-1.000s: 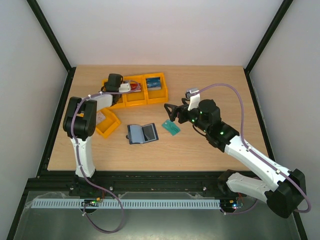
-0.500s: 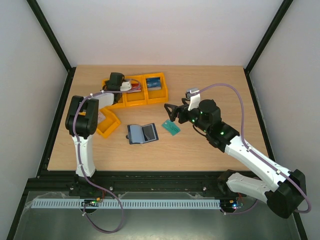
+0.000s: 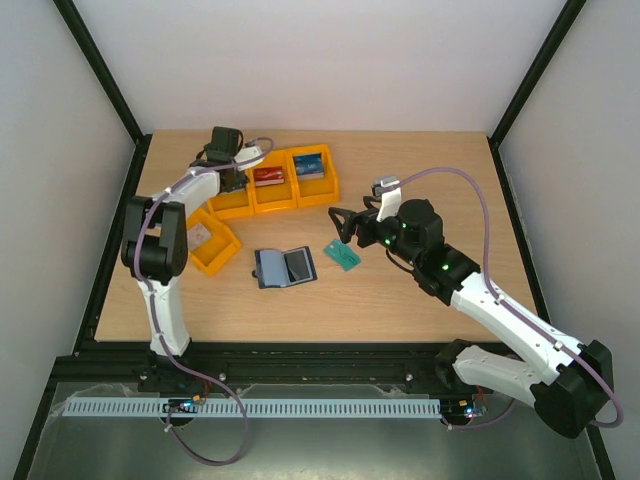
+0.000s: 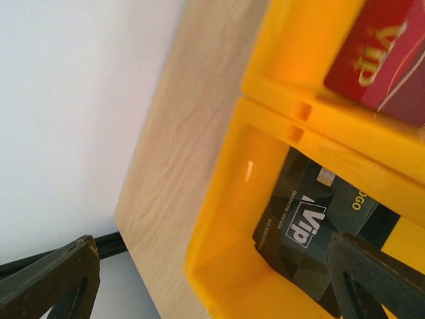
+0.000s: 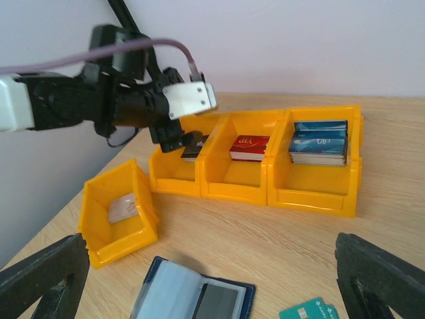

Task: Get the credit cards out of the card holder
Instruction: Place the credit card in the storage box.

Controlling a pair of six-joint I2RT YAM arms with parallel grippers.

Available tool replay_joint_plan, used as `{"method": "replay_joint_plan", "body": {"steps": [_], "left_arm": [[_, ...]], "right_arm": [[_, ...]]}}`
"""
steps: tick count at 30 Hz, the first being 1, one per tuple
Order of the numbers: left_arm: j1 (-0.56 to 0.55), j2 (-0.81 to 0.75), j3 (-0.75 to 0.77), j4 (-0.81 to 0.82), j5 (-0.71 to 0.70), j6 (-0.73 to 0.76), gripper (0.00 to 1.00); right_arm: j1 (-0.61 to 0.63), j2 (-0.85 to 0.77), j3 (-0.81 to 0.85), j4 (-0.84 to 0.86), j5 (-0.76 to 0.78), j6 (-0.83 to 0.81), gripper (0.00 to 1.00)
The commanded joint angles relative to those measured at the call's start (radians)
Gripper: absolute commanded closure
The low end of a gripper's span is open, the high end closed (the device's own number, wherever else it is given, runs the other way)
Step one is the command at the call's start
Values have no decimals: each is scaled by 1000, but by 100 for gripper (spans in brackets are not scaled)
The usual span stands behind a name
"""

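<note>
From above, the pale wooden table (image 3: 420,170) is sitting between white walls, the card holder (image 3: 285,267) lying open mid-table. Left wrist: the left gripper (image 4: 216,279) is hanging spread over dark credit cards (image 4: 299,229) in an orange bin (image 4: 219,219). Right wrist: the right gripper (image 5: 211,279) is gaping wide.

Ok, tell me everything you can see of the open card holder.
The card holder lies open and flat on the wooden table, in front of the row of orange bins. A dark navy cover frames it; the left page is pale blue-grey with glossy clear sleeves, the right page shows a dark grey rectangle, likely a card. Only the table touches it; a teal card lies apart on its right.
</note>
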Motion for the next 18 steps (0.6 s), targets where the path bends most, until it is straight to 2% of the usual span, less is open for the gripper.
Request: {"method": "replay_joint_plan", "body": {"steps": [1,5,7,10,13,15,18], "left_arm": [[9,-161,35,-68,118,-105,5],[10,-327,-6,-128,202,-253,4],[11,-429,-40,-200,315,-396,4],[17,-584,-150,-332,632,-639,4],[15,-654,-252,-457,918,-824,7],[11,-673,-337,-484,997,-950,10],[-2,-688,-478,-462,1021,-1106,11]], "right_arm": [[-3,-2,10,-28,0,32,1],[-3,57,26,-53,-52,54,1],[-3,99,32,-67,-73,89,1],[5,170,25,-51,-107,151,8],[39,259,26,-68,-42,208,14],[67,332,47,-120,34,232,18],[121,448,81,-165,92,248,24]]}}
